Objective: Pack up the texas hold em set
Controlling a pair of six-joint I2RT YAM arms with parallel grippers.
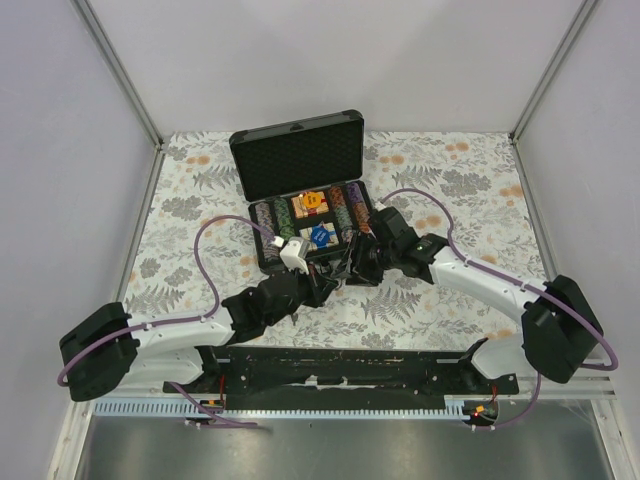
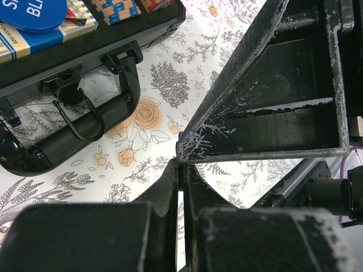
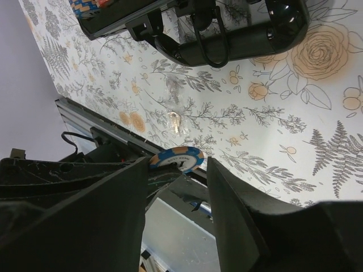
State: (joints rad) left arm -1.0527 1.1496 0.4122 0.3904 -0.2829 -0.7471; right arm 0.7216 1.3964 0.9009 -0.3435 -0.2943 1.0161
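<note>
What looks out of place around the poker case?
One blue-and-orange chip is outside the case, pinched in the left hand; a small key-like item lies loose on the tablecloth before the handle.

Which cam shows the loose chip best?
Right wrist: the blue-and-orange chip sits in plain view between the tips of the left pincer. In top external the arms hide it. Left wrist doesn't show it at all.

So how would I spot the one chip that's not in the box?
Start at the open black case on the flowery table. Near its handle, between the fingers of the left gripper, sits one chip: blue with orange edge stripes, alone, not stacked.
</note>
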